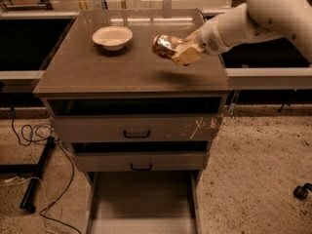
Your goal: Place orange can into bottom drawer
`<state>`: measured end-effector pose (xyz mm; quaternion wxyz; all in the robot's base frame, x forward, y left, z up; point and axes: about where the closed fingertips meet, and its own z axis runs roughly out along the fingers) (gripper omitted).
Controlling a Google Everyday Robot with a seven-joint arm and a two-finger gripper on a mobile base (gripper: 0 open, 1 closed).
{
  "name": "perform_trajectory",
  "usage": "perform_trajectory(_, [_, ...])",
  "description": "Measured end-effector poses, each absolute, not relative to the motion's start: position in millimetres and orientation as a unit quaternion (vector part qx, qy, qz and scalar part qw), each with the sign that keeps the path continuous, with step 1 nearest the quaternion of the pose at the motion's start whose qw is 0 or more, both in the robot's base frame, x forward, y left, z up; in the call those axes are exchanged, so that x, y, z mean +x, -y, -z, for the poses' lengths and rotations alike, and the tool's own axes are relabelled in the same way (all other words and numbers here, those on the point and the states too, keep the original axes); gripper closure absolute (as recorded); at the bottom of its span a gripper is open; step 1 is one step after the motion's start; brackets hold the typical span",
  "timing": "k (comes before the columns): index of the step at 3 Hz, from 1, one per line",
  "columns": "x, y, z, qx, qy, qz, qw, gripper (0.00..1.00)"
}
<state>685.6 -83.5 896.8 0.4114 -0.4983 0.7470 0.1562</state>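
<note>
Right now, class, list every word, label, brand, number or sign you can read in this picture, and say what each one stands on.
No text can be read anywhere.
Shiny orange-brown metal can, held above the brown cabinet top in the gripper: any print is too blurred to read.
Topmost grey drawer front: pale scratches at its right end, not letters.
White round bowl: blank.

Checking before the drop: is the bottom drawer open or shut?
Open: the bottom drawer is pulled out, floor showing. The gripper holds the orange can above the cabinet top.
</note>
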Motion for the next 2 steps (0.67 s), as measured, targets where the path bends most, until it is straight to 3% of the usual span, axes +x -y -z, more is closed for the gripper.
perform_trajectory(2, [600.4, 132.4, -933.0, -0.466, -0.746, -0.122, 0.459, 1.00])
